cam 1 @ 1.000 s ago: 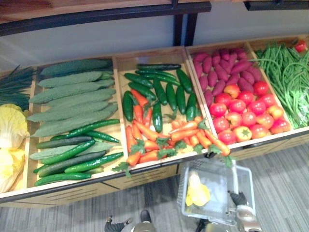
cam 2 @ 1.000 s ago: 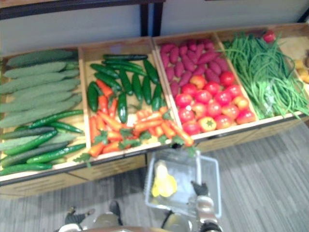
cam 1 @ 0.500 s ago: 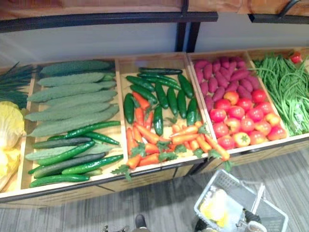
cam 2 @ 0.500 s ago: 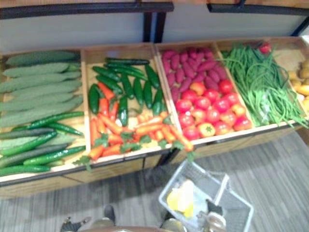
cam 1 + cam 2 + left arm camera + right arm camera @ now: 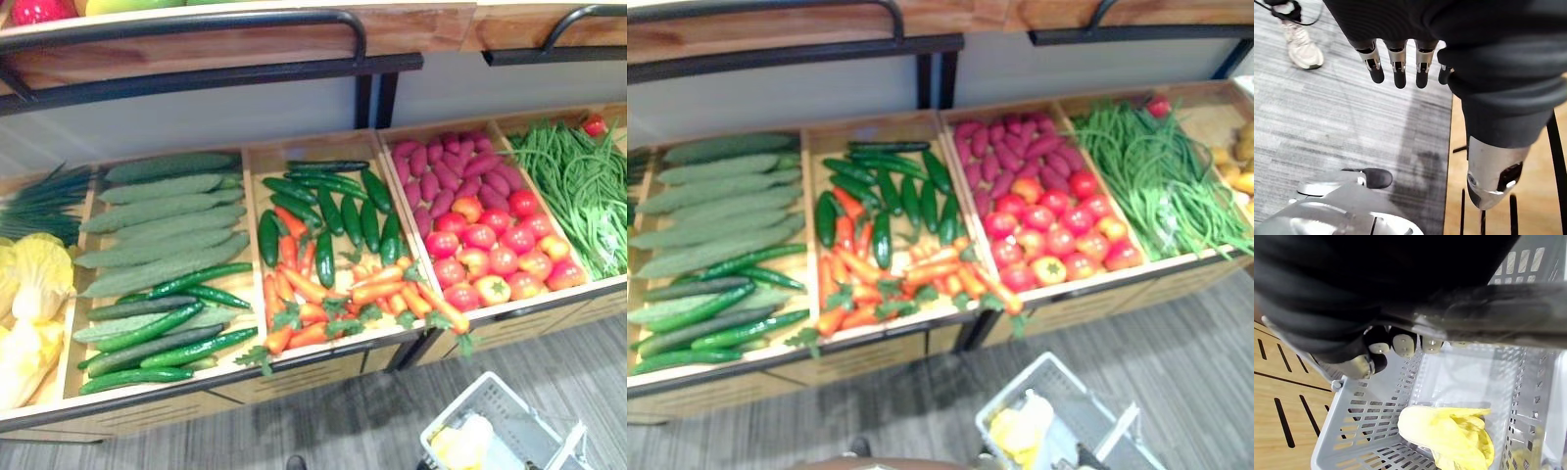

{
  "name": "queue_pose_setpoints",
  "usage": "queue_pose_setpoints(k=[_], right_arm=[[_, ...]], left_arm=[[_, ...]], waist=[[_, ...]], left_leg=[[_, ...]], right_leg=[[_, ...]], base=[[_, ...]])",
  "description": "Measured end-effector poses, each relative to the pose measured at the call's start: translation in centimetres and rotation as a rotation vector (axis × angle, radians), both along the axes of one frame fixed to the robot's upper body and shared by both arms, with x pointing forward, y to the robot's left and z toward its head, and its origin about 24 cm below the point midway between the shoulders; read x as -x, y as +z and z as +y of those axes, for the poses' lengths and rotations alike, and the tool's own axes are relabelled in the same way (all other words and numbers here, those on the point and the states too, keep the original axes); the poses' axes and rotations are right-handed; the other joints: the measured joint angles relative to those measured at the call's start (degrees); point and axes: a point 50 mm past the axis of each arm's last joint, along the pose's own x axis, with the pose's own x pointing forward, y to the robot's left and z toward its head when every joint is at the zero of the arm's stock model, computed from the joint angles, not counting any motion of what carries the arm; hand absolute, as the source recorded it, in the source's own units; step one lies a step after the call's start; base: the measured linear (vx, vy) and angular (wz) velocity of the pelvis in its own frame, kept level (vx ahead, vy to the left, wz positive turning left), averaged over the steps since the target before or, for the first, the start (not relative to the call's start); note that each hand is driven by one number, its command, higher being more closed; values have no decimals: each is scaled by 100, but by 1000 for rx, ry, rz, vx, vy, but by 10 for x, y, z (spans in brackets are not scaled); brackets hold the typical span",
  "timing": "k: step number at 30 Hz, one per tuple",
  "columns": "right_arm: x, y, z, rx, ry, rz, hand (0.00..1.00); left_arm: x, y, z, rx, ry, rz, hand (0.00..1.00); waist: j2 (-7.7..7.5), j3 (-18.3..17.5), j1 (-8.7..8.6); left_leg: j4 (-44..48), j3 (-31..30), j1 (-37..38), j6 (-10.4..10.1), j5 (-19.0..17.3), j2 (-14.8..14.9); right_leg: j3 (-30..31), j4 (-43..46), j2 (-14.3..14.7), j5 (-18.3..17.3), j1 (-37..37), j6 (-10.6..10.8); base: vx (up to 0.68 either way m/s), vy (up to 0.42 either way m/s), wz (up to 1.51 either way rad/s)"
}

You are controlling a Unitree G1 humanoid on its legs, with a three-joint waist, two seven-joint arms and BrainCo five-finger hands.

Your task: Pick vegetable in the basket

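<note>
Right hand (image 5: 1403, 345) curled round the handle (image 5: 1488, 303) of the grey basket (image 5: 1366, 431), probably so the load rides level; yellow leafy vegetable (image 5: 1449, 438) lies inside the basket; left hand (image 5: 1396, 63) over the floor (image 5: 1327, 122), fingers straight, empty, seemingly kept free for picking.

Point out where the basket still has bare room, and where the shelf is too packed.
Bare room: the smooth floor of the basket beside the yellow cabbage. The grey floor between the shelf front and the basket is open too. Crowded: the tomatoes, carrots and cucumbers fill their bins.
</note>
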Motion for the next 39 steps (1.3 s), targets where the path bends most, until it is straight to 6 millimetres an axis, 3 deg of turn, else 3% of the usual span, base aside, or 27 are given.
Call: queue_pose_setpoints(k=[3,5,7,9,13,14,15,18,21,24,27,39], right_arm=[[15,-2,2,-8,-28,33,100],[23,-4,3,-9,-52,50,100],[24,-4,5,-10,-58,49,100],[27,-5,8,-9,-56,53,100],[33,-6,18,5,-12,61,100],[34,-7,21,9,7,62,100],[31,-6,23,15,37,57,100],[20,-4,23,36,92,30,100],[13,-3,23,41,128,19,100],[13,-2,19,49,149,27,100],[14,-1,10,56,173,46,100],[-1,7,-11,106,204,22,100]], left_arm=[[14,7,13,-89,179,2,0],[22,18,33,-202,315,-13,0],[25,28,47,-288,379,-31,0],[14,45,67,-414,439,-84,0],[-35,102,99,-705,403,-285,0],[-56,130,104,-828,338,-369,0],[-71,157,105,-947,263,-435,0],[-105,204,93,-1148,92,-568,0],[-119,230,86,-1285,-63,-630,0],[-131,238,76,-1322,-201,-687,0],[-155,244,60,-1318,-464,-802,0],[-199,236,10,-1116,-1314,-900,0]], waist=[[-31,-118,13],[-26,-221,28],[-50,-248,43],[-28,-286,108],[-100,-292,312],[-126,-283,338],[-131,-275,345],[-109,-268,316],[-89,-272,311],[-57,-295,310],[8,-316,237],[282,-306,-175]], left_leg=[[-8,-87,2,-1,-1,23],[-8,-166,10,0,1,37],[-7,-217,22,1,4,43],[25,-320,-15,2,5,56],[54,-464,-27,-4,0,101],[76,-485,-28,-4,0,124],[137,-495,-31,-5,-21,129],[265,-435,-69,0,-150,139],[425,-255,-106,-26,-240,223],[437,-113,-109,-40,-261,249],[425,13,-90,-84,-200,287],[333,817,226,-132,-226,349]], right_leg=[[-172,-62,29,-5,145,7],[-298,-72,40,-32,239,24],[-352,-70,41,-45,297,31],[-462,-35,37,-51,334,23],[-600,66,37,-120,419,24],[-651,72,37,-123,459,21],[-671,89,23,-123,490,21],[-640,155,-28,-128,468,14],[-454,167,18,-128,363,13],[-286,163,71,-142,257,-13],[-131,155,125,-138,158,-16],[691,157,243,-106,-175,-43]], base=[[5,-28,24],[24,-23,23],[14,-16,19],[-1,-15,23],[-13,-18,20],[-16,-18,16],[-17,-15,10],[-21,12,-4],[-15,-8,-26],[0,-15,-29],[30,-13,-19],[15,-10,-33]])
